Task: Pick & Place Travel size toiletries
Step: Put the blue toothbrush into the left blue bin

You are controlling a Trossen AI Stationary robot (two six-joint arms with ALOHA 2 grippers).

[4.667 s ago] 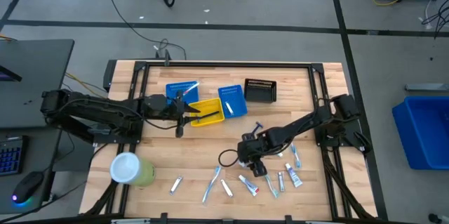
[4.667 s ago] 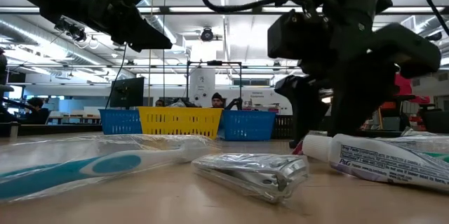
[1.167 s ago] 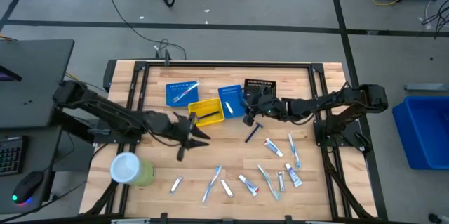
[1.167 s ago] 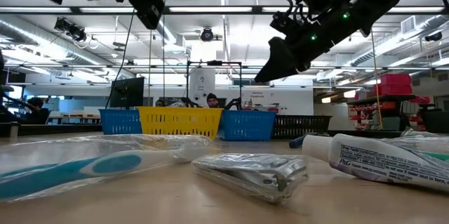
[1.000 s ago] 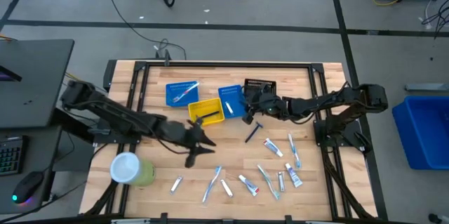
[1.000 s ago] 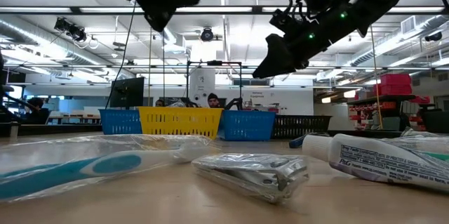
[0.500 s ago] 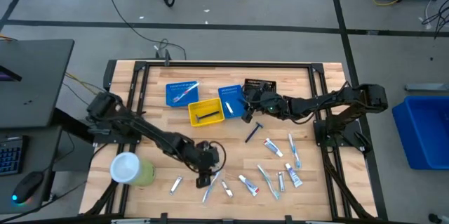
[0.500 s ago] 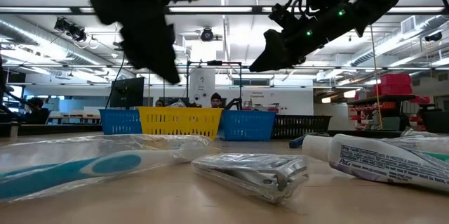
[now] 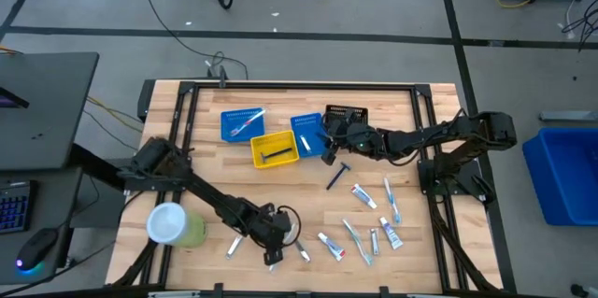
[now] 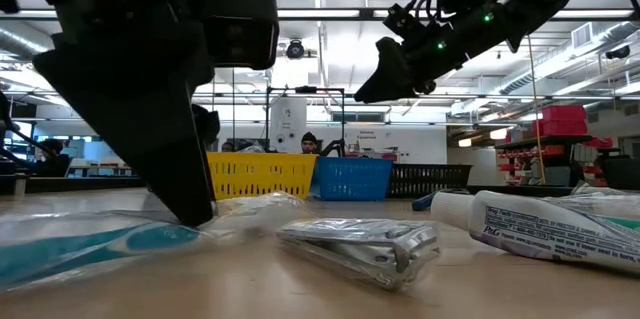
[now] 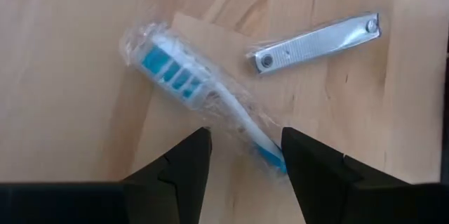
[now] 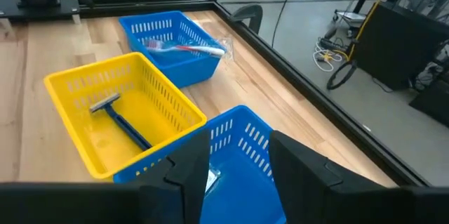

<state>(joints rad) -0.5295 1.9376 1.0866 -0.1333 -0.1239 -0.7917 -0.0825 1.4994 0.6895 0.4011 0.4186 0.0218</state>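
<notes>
The left gripper (image 11: 242, 155) stood low over the near middle of the table (image 9: 206, 149), its fingers parted wide and empty, straddling the handle of a wrapped toothbrush (image 11: 203, 89). The right gripper (image 12: 235, 155) hovered open and holding nothing above the nearer blue bin (image 12: 242, 147), beside the yellow bin (image 12: 119, 112) with a razor (image 12: 123, 119) inside. The likely trouble was the crinkled film: the fingers could have pinched wrapper only and let the brush slip or swing. A nail clipper (image 11: 316, 40) lay just beside the brush and might have been nudged or caught. In the high view the toothbrush (image 9: 278, 253) lay flat, its long axis slanting between near-left and far-right; which end bore the bristles I could not tell.
</notes>
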